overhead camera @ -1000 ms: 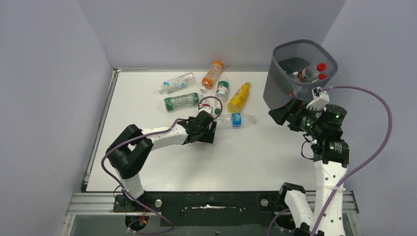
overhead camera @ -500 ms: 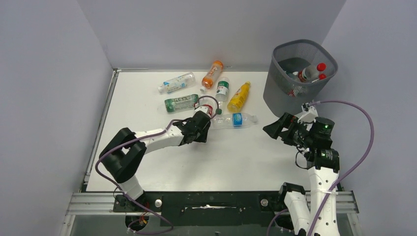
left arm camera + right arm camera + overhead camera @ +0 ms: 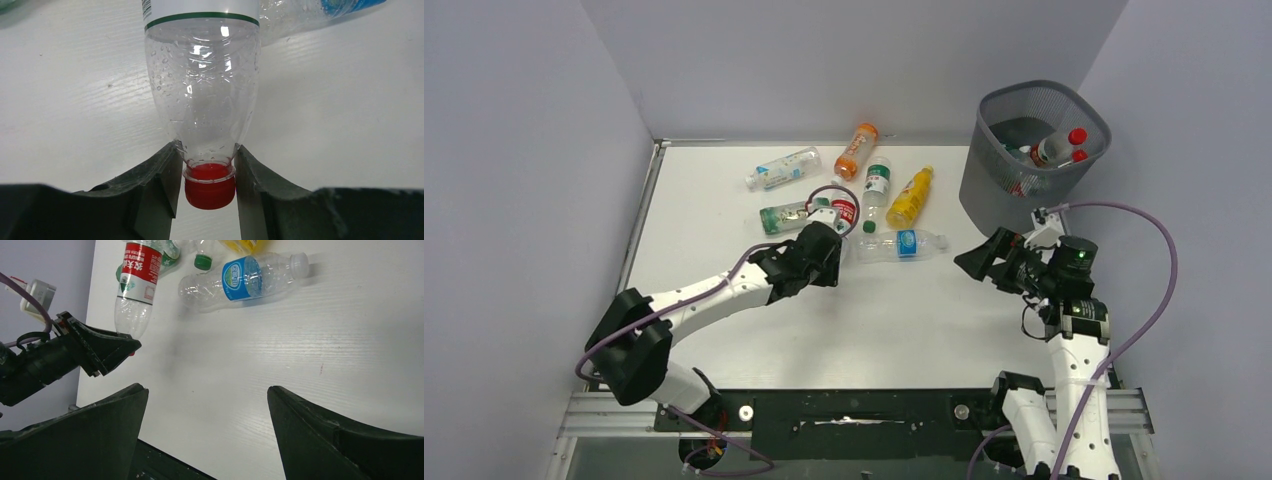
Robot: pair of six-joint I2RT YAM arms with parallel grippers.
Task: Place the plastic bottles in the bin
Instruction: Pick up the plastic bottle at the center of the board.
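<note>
My left gripper (image 3: 207, 170) is shut on the neck of a clear bottle (image 3: 202, 100) with a red cap and a red label (image 3: 844, 213), just above the cap. The right wrist view shows this bottle (image 3: 136, 285) in the left gripper (image 3: 107, 347), over the table. A clear blue-labelled bottle (image 3: 904, 244) lies just to its right. The dark mesh bin (image 3: 994, 190) stands at the far right with red-capped bottles (image 3: 1059, 147) inside. My right gripper (image 3: 984, 262) hovers open in front of the bin, with nothing between its fingers (image 3: 115, 410).
More bottles lie at the back of the table: an orange one (image 3: 856, 150), a yellow one (image 3: 909, 196), a green-labelled one (image 3: 779, 215), a green-capped one (image 3: 876, 183) and a clear one (image 3: 782, 168). Grey walls close in the table.
The left gripper has shut on the red-capped bottle's neck and the arm has lifted it higher over the table. The right gripper has dropped and drifted left, away from the bin's rim.
</note>
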